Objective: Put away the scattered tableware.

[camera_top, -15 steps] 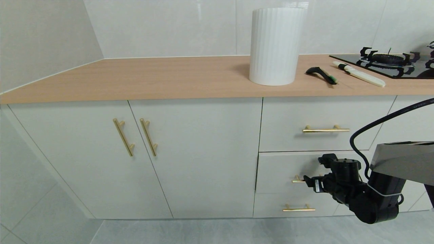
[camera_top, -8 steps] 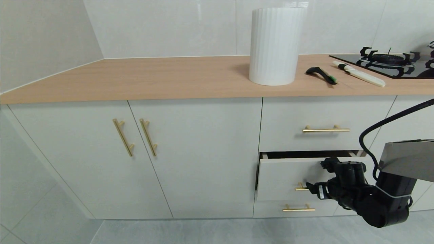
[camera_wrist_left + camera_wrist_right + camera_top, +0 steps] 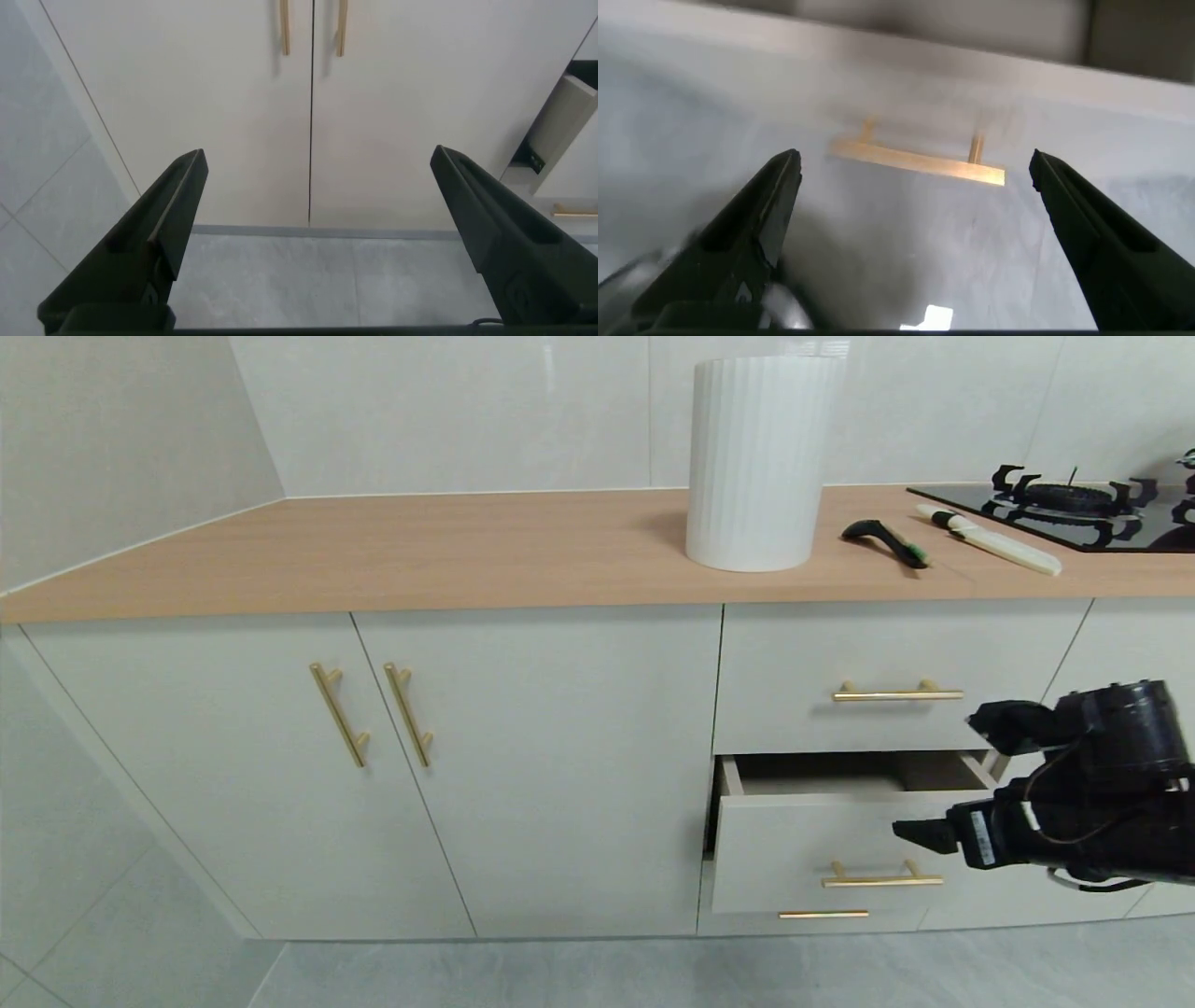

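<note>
Head view: my right gripper is open, just off the handle of the part-open drawer, which looks wide enough, I think. The peeler and knife lie toward the tabletop's right end; I'd raise the arm clear first.

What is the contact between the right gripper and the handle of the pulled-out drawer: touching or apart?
Apart. In the head view the open right gripper sits above the handle, with bare drawer front showing between them.
</note>
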You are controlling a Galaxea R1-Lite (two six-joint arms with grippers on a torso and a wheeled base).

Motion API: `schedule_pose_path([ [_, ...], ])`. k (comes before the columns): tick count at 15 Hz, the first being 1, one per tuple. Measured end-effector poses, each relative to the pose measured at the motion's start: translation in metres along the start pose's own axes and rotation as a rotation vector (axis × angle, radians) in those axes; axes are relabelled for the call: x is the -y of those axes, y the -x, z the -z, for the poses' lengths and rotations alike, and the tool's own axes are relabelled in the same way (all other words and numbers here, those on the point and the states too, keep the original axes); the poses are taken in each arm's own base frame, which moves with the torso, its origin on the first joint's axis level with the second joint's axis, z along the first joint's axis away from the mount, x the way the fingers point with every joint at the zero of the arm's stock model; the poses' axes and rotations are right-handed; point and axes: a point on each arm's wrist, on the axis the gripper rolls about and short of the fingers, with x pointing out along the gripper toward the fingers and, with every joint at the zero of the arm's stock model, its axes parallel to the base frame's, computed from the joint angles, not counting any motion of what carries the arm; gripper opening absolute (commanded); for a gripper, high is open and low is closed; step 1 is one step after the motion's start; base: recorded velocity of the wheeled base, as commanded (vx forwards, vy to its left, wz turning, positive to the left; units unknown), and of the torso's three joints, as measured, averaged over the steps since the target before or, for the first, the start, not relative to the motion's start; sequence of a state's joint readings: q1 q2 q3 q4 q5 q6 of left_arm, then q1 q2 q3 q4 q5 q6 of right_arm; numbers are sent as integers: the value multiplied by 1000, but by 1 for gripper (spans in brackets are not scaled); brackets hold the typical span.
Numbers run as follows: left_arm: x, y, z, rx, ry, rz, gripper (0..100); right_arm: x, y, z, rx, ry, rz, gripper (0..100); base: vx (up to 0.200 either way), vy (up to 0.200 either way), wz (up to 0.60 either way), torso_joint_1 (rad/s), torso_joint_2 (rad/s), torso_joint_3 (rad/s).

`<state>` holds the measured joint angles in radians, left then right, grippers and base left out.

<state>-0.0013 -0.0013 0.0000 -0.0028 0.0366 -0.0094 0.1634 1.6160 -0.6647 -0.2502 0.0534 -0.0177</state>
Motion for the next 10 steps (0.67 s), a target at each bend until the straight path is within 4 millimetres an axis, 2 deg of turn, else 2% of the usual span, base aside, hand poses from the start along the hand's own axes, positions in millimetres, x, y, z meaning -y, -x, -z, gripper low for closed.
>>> schedule_pose_path([
  [1,0,0,0,0,0,0,100,-2,21,-10,44,2,-10,100,0,0,0,0,0,0],
  [2,0,0,0,0,0,0,100,-3,33,-18,95,5,-15,100,0,0,0,0,0,0],
  [4,0,0,0,0,0,0,100,-4,39,-25,131,-1,-19,100,0,0,0,0,0,0],
  [6,0,0,0,0,0,0,100,-4,29,-28,128,-19,-21,100,0,0,0,0,0,0],
  [10,0,0,0,0,0,0,100,-2,-12,-28,122,-37,-9,100,0,0,0,0,0,0],
])
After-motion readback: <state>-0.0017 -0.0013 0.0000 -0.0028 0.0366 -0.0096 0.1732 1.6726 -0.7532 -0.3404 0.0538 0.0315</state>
